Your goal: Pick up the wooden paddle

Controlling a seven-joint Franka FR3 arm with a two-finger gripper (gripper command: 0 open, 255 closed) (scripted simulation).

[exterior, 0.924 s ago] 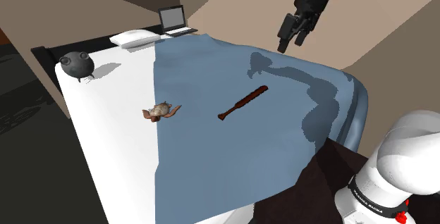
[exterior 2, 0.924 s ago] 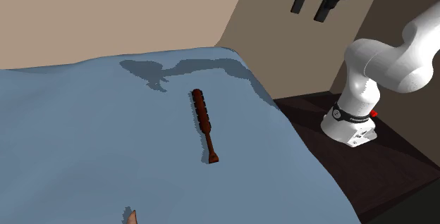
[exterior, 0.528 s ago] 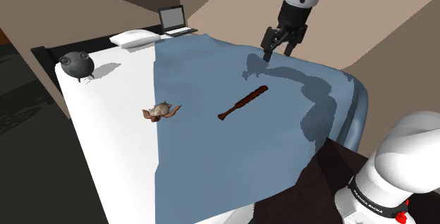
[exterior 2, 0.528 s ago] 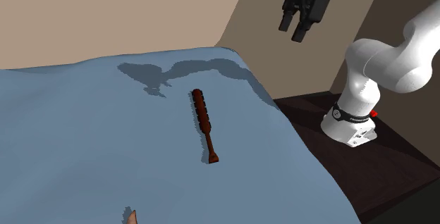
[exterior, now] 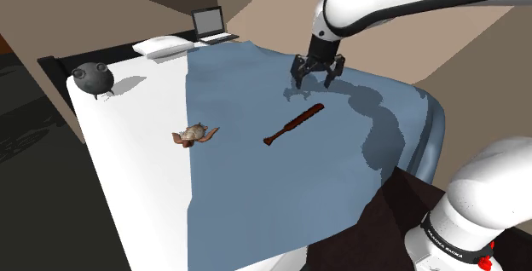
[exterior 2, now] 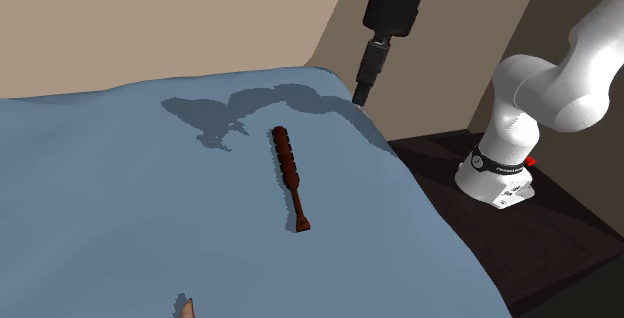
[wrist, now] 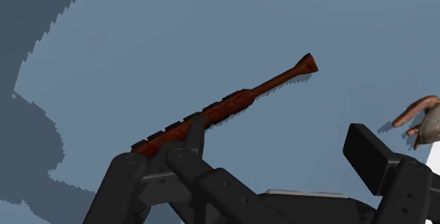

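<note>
"So where's the dark reddish-brown wooden paddle point(exterior: 294, 125)?"
"Flat on the blue bedspread point(exterior: 256, 184), below the black claw point(exterior: 318, 77). Its thick end is nearest the claw and its flared handle tip points away."
"And the claw?"
"Spread wide, holding nothing, clear of the paddle."

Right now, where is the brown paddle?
In the shoulder view, the paddle lies flat near the middle of the blue blanket. The small brown-and-grey thing is its nearest neighbour, on that view's left.
</note>
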